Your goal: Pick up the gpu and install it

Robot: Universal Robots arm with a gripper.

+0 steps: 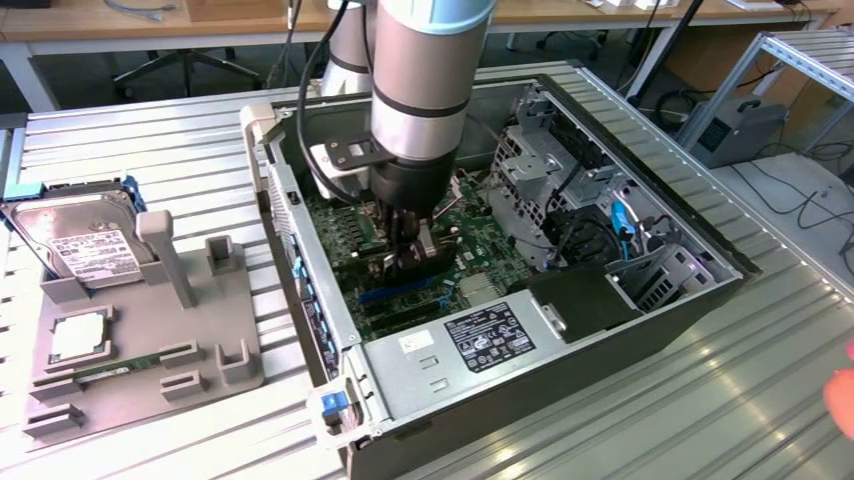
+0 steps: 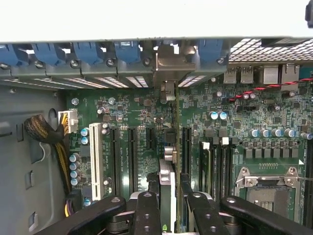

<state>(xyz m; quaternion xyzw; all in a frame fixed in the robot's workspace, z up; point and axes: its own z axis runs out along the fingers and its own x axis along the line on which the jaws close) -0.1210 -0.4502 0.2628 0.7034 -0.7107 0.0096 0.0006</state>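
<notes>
From the exterior view, I had the silver-jointed robot arm (image 1: 420,90) reaching straight down into the open black tower computer case (image 1: 694,300), which lay on its side on the ribbed metal table (image 1: 160,130). The black gripper (image 1: 411,262) sat low over the green motherboard (image 1: 467,235), just above the dark expansion slots near the rear wall of the case. Between its fingers I could make out a thin dark upright piece, the gpu (image 1: 418,250), standing edge-down against the board. Off toward the exterior view's left, the grey plastic parts holder (image 1: 147,330) carried the boxy silver hard drive with its white label (image 1: 83,245), a square silver processor chip (image 1: 78,335) and a slim green memory stick (image 1: 118,368). The grey power supply with its black sticker (image 1: 481,340) filled the near end of the case. Over to the wrist view, and the black fingers (image 2: 146,215) stood on either side of the gpu (image 2: 167,181), clamped on its thin edge. The card ran away from the camera, edge-on, lined up along a black slot, its silvery metal bracket (image 2: 171,66) up against the rear wall beside the row of blue slot clips (image 2: 88,51). A long white slot (image 2: 95,161) lay well to one side, and the silver processor socket (image 2: 266,183) to the other.
</notes>
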